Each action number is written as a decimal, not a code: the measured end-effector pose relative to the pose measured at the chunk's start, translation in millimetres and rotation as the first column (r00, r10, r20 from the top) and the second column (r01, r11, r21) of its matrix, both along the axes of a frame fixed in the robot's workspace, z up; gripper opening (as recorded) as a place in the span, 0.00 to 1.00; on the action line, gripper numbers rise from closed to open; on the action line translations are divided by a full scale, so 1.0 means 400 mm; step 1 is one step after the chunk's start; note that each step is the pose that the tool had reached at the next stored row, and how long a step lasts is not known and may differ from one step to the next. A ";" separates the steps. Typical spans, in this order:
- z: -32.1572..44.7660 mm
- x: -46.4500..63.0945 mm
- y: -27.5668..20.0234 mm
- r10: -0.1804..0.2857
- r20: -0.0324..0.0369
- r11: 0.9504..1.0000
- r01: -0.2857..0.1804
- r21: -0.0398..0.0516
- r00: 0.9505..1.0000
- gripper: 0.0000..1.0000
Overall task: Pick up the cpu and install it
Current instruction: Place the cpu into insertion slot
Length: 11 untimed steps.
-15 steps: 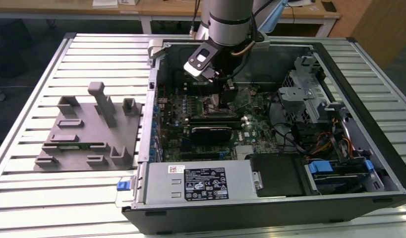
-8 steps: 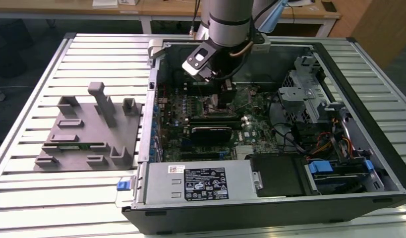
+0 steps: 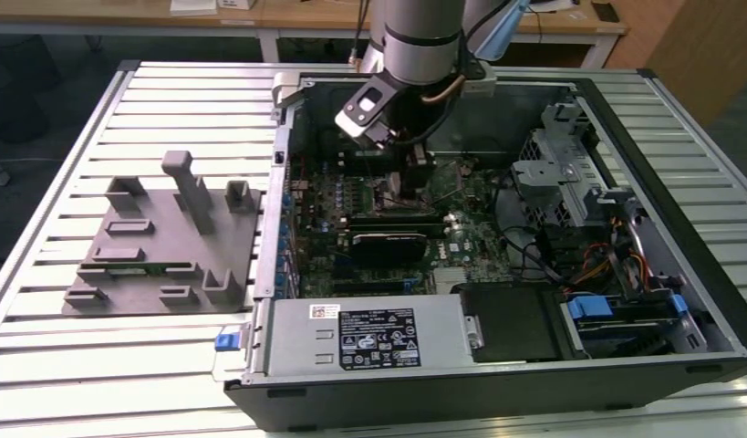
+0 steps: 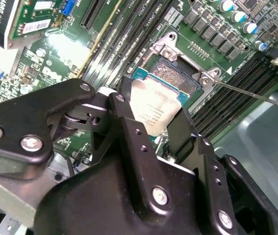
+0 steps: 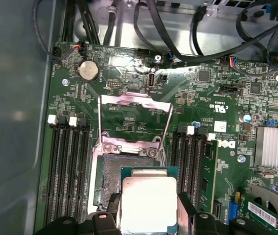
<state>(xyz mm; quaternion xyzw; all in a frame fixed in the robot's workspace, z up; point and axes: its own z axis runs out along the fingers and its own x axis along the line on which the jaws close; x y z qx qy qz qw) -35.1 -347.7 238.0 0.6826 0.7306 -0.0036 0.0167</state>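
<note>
Between gripper [image 4: 152, 122] fingers: cpu [image 4: 157, 104], clamped by opposite edges, hanging partly over open socket [image 5: 108, 178]. Load plate [image 5: 136, 105] raised, beyond gripper. Risk, as judged: chip lands offset or corner-first, bending socket pins; cause would be misalignment or slip in grip.

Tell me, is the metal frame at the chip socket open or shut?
Open. In the first wrist view the retention frame lies swung back off the socket, leaving it uncovered; the gripper holds the cpu over it.
</note>
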 end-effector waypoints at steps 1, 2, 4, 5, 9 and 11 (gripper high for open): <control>-0.001 0.000 0.003 0.000 0.000 1.000 0.000 0.000 1.000 0.54; -0.002 0.000 0.004 -0.002 0.000 1.000 0.002 0.000 1.000 0.54; -0.005 0.000 0.007 -0.005 0.000 1.000 0.005 0.000 1.000 0.54; -0.007 0.000 0.007 -0.007 0.000 1.000 0.007 0.000 1.000 0.54; -0.016 0.000 0.008 -0.033 0.000 0.999 0.033 0.000 0.999 0.54; -0.020 0.000 0.008 -0.061 0.000 0.998 0.061 0.000 0.998 0.54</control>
